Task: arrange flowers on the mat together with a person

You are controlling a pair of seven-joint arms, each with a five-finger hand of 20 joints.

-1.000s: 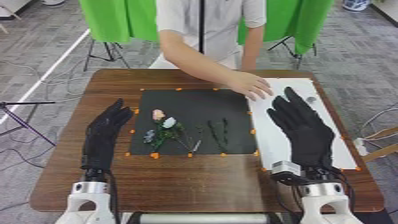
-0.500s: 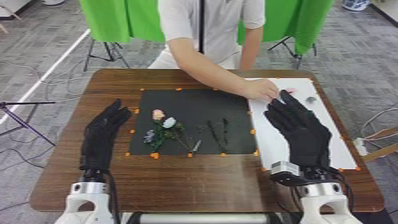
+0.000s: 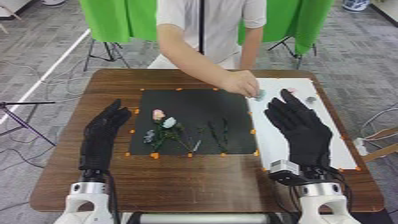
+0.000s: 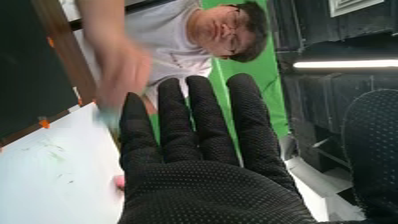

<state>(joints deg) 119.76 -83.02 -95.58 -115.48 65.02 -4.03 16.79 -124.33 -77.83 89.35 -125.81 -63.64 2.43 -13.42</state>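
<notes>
Along the near edge of the desk [image 3: 200, 175], 2 robot arms come in; over its left side hangs the left hand [image 3: 99, 137], fingers straight and close together, holding nothing; towards the right edge the right hand [image 3: 304, 135] is raised before a white sheet [image 3: 342, 155], its fingers straight, slightly spread and empty in the right wrist view too.

Between the hands, a black mat [image 3: 204, 102] lies on the desk, orange markers [image 3: 155, 156] around its border; on the mat's near half, 2 dark green stems [image 3: 218, 135] lie side by side on the right; a slim pale piece [image 3: 196, 145] is left of them; farther left is a leafy bunch with a blue-grey flower [image 3: 149, 136], then a white flower [image 3: 169, 122], then a pink flower [image 3: 158, 114], the farthest of the 3.

On the white sheet, the right wrist view shows small green scraps [image 4: 55, 154]; towards the desk's far right corner lie a grey piece [image 3: 311, 100] and, just beyond it, a pink piece [image 3: 291, 91]; at the sheet's far left, a person's hand [image 3: 240, 83], its fingers curled, has a pale green piece [image 3: 259, 95] at the fingertips; the person sits beyond the desk's far edge.
</notes>
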